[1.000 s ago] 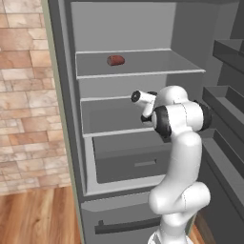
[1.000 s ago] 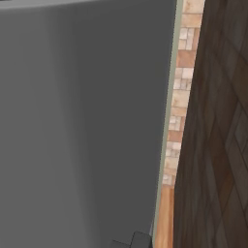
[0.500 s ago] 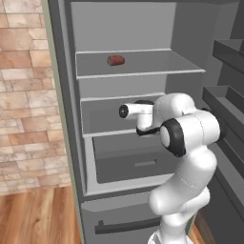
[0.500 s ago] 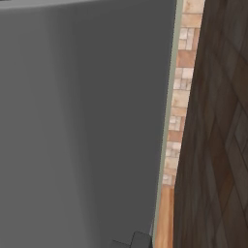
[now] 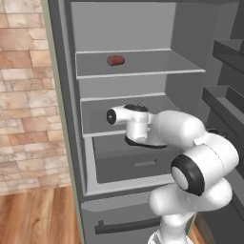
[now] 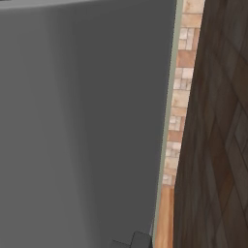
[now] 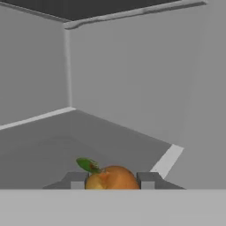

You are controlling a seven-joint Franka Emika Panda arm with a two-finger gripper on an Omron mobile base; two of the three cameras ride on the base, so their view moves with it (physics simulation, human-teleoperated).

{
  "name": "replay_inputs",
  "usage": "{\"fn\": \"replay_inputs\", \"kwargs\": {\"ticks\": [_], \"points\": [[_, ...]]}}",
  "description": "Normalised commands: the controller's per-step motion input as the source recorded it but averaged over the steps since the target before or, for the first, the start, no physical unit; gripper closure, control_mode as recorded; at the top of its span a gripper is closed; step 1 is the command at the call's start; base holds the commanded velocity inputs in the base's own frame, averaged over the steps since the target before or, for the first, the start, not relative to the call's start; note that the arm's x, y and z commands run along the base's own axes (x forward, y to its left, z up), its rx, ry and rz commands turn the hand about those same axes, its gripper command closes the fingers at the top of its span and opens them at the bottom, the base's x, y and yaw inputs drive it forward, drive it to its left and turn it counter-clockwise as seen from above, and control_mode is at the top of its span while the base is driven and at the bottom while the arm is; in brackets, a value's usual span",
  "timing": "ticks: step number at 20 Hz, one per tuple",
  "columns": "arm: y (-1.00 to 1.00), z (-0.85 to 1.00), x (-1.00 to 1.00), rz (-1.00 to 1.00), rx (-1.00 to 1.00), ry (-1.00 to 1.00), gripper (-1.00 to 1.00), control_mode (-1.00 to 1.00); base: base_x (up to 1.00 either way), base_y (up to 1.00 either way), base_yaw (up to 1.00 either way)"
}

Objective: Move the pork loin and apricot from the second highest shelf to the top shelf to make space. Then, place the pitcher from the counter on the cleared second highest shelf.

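**Apricot held between the fingers, pork loin on the top shelf**

In the hand view, the gripper (image 7: 112, 180) was closed narrowly on the apricot (image 7: 112, 178). The small orange fruit sat between the two dark finger tips (image 7: 76, 180), touching both of them, and a green leaf stood out at its upper left. Beyond the fruit there was a flat grey shelf floor with a pale strip along one edge, and further back the grey inner walls of the fridge met in a corner.

In the left base view, the white arm rose from the lower right, and its wrist reached to the left at the front of the second highest shelf (image 5: 95, 135). The hand itself was hidden behind the wrist, so the fingers could not be seen from this side. Just below the wrist was a grey drawer (image 5: 138, 164), closed inside the fridge body.

Above, on the top shelf (image 5: 143, 74), the pork loin (image 5: 116, 60) lay on its side near the left part of the panel, well apart from the arm. It was a short reddish-brown cylinder.

In the right base view, a large flat grey panel (image 6: 82, 121) stood close to the camera, and to the right of it were a narrow strip of brick wall (image 6: 180, 97) and a dark wooden surface (image 6: 218, 135).
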Motion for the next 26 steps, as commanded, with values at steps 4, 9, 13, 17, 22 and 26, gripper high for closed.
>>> {"fn": "replay_inputs", "kwargs": {"ticks": [4, 9, 13, 17, 22, 26], "points": [[0.48, 0.73, -0.73, 0.00, -0.03, 0.00, 1.00, -1.00, 0.00, 0.00, 0.00], [0.16, 0.69, -0.58, 0.00, -0.01, -0.09, 1.00, -1.00, 0.00, 0.00, 0.00], [0.00, 0.60, -0.49, 0.00, 0.00, -0.21, 1.00, -1.00, 0.00, 0.00, 0.00], [0.00, 0.57, -0.27, 0.00, 0.00, -0.27, 1.00, -1.00, 0.00, 0.00, 0.00], [0.00, 0.59, -0.02, 0.00, 0.00, -0.24, 1.00, -1.00, 0.00, 0.00, 0.00], [0.00, 0.73, 0.04, 0.00, 0.00, -0.09, 1.00, -1.00, 0.00, 0.00, 0.00]]}}
